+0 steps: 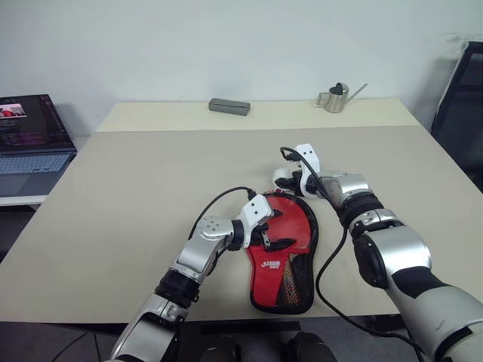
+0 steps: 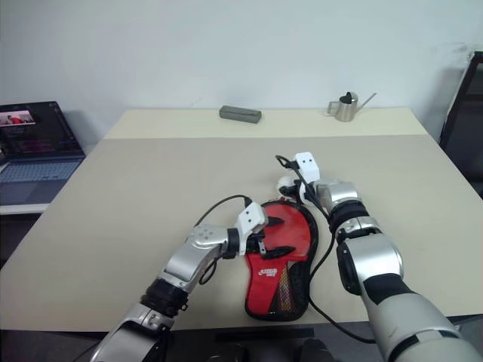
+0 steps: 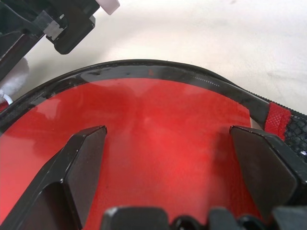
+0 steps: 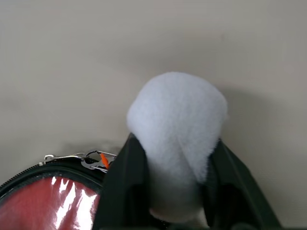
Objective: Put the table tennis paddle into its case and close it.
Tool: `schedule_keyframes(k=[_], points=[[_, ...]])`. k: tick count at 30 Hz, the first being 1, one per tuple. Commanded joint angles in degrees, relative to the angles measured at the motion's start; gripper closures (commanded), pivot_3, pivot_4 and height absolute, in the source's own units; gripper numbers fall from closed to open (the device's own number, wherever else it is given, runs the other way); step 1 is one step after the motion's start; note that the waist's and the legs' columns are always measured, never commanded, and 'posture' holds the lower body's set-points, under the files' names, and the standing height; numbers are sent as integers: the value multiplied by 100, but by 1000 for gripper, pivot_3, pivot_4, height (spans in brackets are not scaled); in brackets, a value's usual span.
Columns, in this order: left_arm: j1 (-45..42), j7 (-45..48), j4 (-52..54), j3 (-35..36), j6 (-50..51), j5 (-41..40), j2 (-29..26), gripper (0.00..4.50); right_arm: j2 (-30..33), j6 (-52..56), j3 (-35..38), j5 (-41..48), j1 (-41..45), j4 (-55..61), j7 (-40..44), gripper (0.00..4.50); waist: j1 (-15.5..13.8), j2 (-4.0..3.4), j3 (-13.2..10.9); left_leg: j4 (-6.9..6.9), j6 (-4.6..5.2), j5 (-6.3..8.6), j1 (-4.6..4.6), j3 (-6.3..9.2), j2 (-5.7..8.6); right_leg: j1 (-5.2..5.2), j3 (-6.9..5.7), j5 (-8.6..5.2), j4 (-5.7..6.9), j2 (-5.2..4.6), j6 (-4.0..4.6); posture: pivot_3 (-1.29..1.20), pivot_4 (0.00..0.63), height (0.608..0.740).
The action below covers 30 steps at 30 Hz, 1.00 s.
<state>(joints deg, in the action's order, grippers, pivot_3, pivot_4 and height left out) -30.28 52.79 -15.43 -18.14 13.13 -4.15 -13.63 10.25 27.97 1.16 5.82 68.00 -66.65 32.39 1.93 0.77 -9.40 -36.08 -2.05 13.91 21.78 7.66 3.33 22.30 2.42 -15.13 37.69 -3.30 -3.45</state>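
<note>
- The case (image 1: pixel 283 253) lies flat near the front edge of the beige table (image 1: pixel 151 196), its round end toward the far side and its narrow mesh-pocketed end toward the near edge.
- The left gripper (image 1: pixel 273 230) hangs over the round red part of the case, its two black fingers (image 3: pixel 84 158) spread wide and empty, the glossy red surface showing between them.
- In the left wrist view the black zip edging curves just past the fingertips.
- The right gripper (image 4: pixel 172 177) sits at the far rim of the case, clenched on a fluffy white pom-pom (image 4: pixel 180 124).
- The pom-pom appears to be joined to the metal zip pull (image 4: pixel 93 160) lying just beside it on the case's rim, though the link itself is hidden.
- The table tennis paddle cannot be made out for certain; the glossy red face under the left gripper may be it, lying in the case.
- Far across the table stand a grey box (image 1: pixel 229 106) and a small metal watering can (image 1: pixel 337 98); an open laptop (image 1: pixel 30 143) sits off to the left.
</note>
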Motion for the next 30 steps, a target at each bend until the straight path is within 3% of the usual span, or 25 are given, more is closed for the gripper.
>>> schedule_keyframes(k=[1, 16, 30], points=[[194, 1, -114, -231, 72, 138, 22, 0, -11, -40, 137, 57, 134, 77, 29, 3973, 0, 0, 0, 0, 0, 0, 0, 0, 0, 0, 0, 0, 0, 0, 0, 0, 150, 740], [355, 36, -202, -276, 101, 158, -26, 0, 312, 112, 134, 62, 62, 365, 289, 4080, 2, -2, 1, 0, 0, 0, -1, 0, 0, 0, 0, 0, 0, 0, 0, 0, 150, 740], [427, 20, -200, -258, 191, 108, 49, 0, 916, 725, 16, 19, -601, 1435, 644, 4080, -21, -20, 13, 0, 0, 0, 1, 1, 0, -3, -1, -1, -2, -1, -1, 0, 150, 740]])
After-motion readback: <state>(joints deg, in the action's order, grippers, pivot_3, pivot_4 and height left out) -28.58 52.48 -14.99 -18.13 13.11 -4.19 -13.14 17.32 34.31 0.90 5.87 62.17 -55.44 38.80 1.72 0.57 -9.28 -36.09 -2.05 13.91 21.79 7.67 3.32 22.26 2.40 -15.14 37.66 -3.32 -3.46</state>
